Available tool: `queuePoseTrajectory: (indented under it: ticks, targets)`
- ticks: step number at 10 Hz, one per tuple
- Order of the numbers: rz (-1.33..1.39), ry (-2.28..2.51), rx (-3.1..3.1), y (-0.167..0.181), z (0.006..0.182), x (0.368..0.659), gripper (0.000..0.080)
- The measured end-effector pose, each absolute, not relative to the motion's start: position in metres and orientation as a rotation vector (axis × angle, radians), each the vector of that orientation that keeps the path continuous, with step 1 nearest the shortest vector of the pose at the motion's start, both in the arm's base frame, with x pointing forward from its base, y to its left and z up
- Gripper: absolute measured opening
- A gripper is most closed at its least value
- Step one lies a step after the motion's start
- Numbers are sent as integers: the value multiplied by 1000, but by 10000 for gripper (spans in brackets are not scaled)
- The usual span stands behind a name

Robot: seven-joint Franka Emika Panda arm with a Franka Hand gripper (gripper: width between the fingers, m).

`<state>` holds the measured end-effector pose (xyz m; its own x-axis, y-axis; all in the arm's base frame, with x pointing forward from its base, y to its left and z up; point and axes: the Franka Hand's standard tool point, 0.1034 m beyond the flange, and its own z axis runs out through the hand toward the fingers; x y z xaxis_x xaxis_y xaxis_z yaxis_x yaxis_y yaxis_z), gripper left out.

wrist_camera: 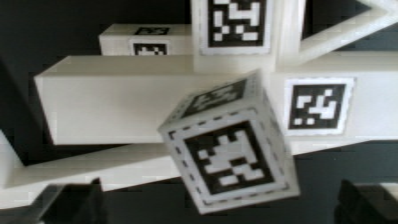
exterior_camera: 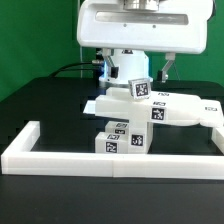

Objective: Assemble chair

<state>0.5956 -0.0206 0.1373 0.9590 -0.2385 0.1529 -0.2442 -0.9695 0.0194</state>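
One: Several chair parts sit together on the black table, all within the white rail that we meet first, nearest the camera.
Two: Agreed. Just behind the rail's front run we see a low tagged piece, tags on its front and top.
One: Behind that we have the long slab, reaching toward the exterior view's right. Does the low piece touch it?
Two: We cannot tell; they are at least just beside each other.
One: Over the slab's middle we see a small block, tilted, a tag facing us.
Two: The wrist view gives us the same block, tilted there too, with a boxy white part behind it and another tagged part beyond.
One: And the gripper?
Two: Its jaws stand spread wide. We see the dark fingertips off to either side of the block, with a gap on each side, so we say it grips nothing.
One: What holds the block at that tilt?
Two: We cannot tell from either view.
One: Farthest, the white arm hangs above the block, with the green wall behind.
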Motion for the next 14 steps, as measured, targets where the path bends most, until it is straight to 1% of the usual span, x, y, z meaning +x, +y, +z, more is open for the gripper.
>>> queuePoseTrajectory:
  ticks: [3,4,7,8,9,12,14]
  targets:
    - [246,-393,3097,-25,138,591,649]
    - [258,-491,3143,-29,142,586,649]
    - [254,-583,3180,-24,150,586,649]
    - [256,-611,3180,-23,150,586,649]
    - [241,-627,3169,-20,146,585,649]
    - [240,-627,3167,-21,144,584,649]
    - [288,-528,3164,-13,138,586,649]
